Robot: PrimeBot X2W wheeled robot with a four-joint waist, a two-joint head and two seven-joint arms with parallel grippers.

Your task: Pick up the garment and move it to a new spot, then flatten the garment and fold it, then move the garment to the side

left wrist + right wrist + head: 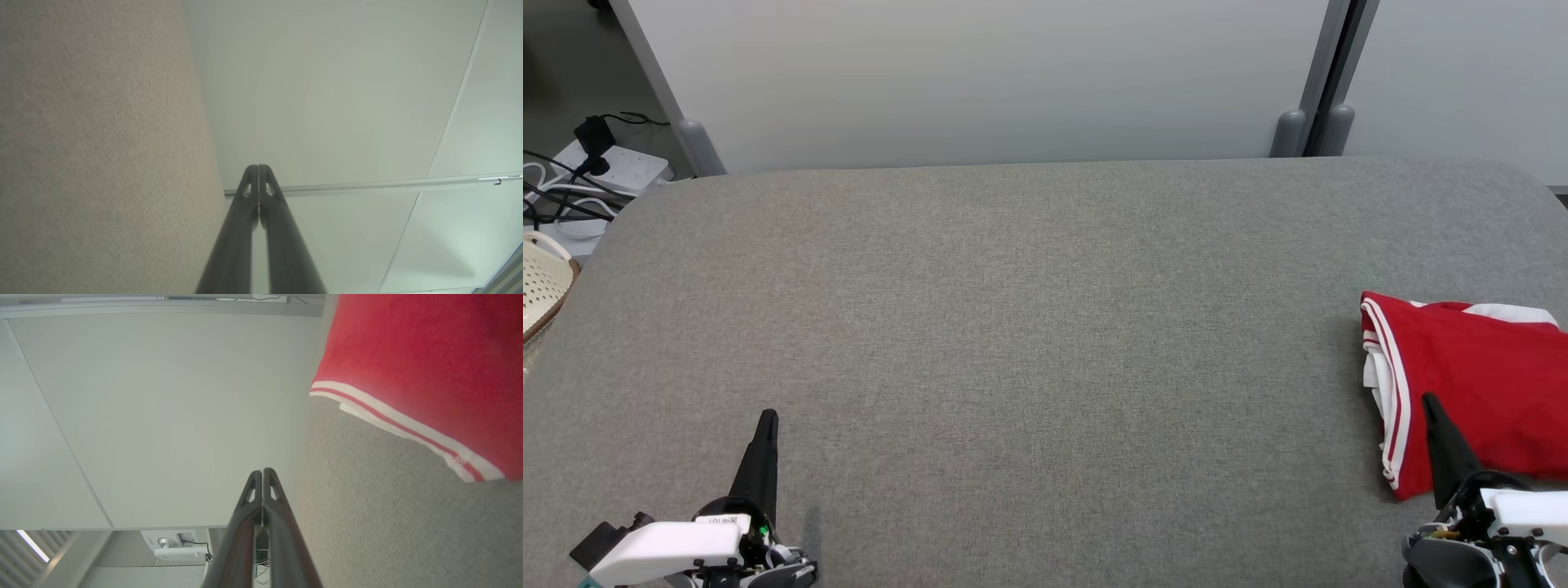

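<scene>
The garment point(1478, 392) is red with white stripes along its hem and lies folded at the right edge of the grey table point(1029, 327). In the right wrist view the garment point(425, 359) lies to one side of the fingers. My right gripper point(1427, 400) stands at the lower right, its tip over the garment's near left part, and in the right wrist view the right gripper point(262, 470) is shut with nothing between its fingers. At the lower left my left gripper point(768, 416) hovers over bare table; the left gripper point(258, 166) is shut and empty.
White partition panels point(980, 73) stand behind the table. A power strip with cables point(596, 167) and a pale basket point(543, 282) sit off the table's left side.
</scene>
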